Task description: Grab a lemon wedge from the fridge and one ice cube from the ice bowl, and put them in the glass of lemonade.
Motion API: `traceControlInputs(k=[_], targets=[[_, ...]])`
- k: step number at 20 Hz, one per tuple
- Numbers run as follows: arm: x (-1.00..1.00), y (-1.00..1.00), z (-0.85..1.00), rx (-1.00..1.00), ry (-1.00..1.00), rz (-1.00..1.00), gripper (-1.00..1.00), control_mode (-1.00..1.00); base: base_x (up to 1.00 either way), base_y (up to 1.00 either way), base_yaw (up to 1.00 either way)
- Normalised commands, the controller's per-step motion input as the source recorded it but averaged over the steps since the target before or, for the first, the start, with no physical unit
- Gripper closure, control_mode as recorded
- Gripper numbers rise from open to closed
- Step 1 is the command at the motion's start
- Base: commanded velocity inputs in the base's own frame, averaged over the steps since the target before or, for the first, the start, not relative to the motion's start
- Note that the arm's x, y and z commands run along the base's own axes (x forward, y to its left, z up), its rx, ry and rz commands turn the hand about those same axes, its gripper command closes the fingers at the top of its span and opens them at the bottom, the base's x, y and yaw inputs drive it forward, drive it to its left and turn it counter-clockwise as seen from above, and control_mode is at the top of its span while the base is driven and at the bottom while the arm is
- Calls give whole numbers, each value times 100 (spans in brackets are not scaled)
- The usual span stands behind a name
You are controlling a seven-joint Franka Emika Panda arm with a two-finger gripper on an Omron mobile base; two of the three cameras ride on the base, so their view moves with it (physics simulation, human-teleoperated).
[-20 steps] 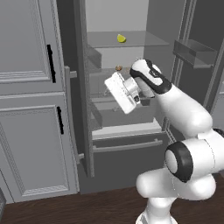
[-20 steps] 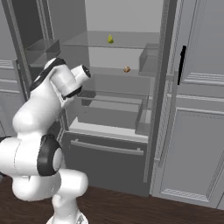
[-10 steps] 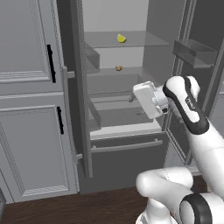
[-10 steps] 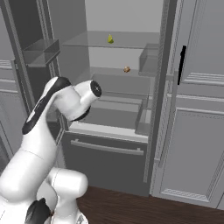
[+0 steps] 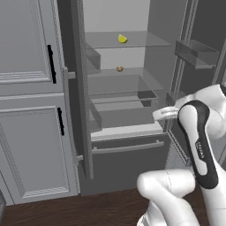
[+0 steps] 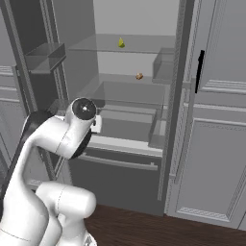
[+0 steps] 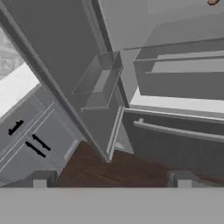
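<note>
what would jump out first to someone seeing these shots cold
The fridge standing wide open, with pale shelves that are nearly bare. A bright yellow lemon wedge sits on the top shelf, and a small round brown thing on the shelf below. In front, the big white arm is folded low before the lower drawers, its open gripper looking down along the left door toward the dark wood floor.

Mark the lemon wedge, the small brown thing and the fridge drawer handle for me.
lemon wedge (image 5: 122,39), left base view, middle of the wedge.
small brown thing (image 6: 139,76), right base view, its centre.
drawer handle (image 5: 128,148), left base view, middle of the bar.
</note>
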Motion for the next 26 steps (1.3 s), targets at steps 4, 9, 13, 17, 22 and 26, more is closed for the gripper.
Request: traceControlInputs(k=[4,9,13,17,22,26], targets=[[-96,-28,1,-45,-16,-5,-100,-100,0,0,0],[-67,6,14,-31,-4,-20,-100,-100,0,0,0],[5,3,49,-7,0,-30,-100,-100,0,0,0],[2,-23,25,5,-1,-19,-100,-100,0,0,0],[-14,-22,2,9,-13,-8,-100,-100,0,0,0],[-4,0,0,0,-4,0,-100,-100,0,0,0]])
